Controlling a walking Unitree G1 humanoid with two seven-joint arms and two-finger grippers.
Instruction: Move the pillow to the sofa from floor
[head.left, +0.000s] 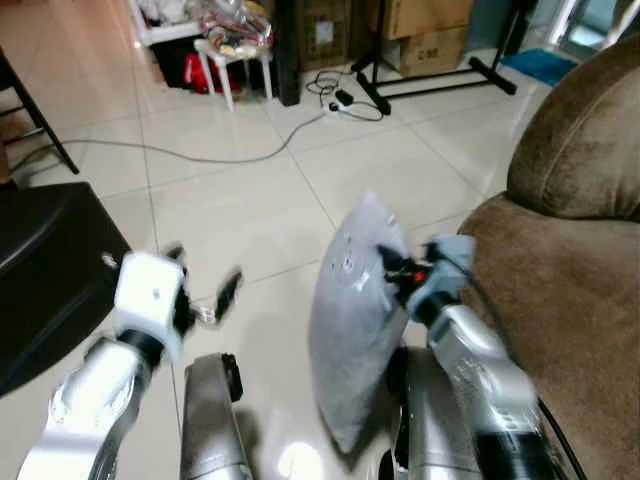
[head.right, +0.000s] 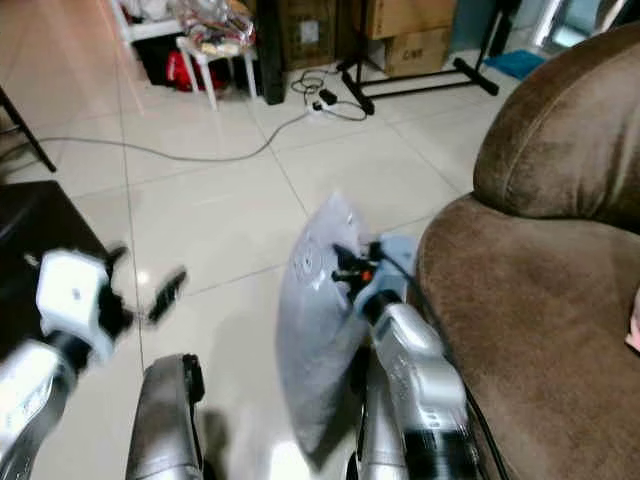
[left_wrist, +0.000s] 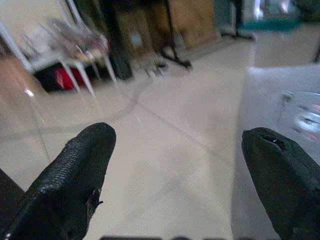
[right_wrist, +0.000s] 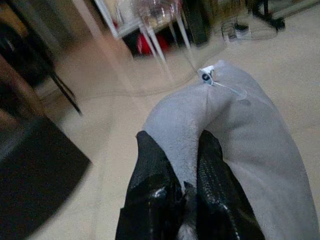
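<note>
The pillow (head.left: 358, 320) is off the floor, pinched tight in the right gripper (right_wrist: 186, 172), and hangs just beside the sofa (head.left: 560, 300). It is not on the sofa yet; that part is left. The left gripper (left_wrist: 180, 165) is wide open and holds nothing. The right wrist view shows a small tag (right_wrist: 207, 76), I think, on the pillow's edge.

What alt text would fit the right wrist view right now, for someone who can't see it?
The right gripper pinches a fold of the grey pillow between its two black fingers, with a small tag at the pillow's far edge. Behind lie blurred tile floor and white table legs.
</note>
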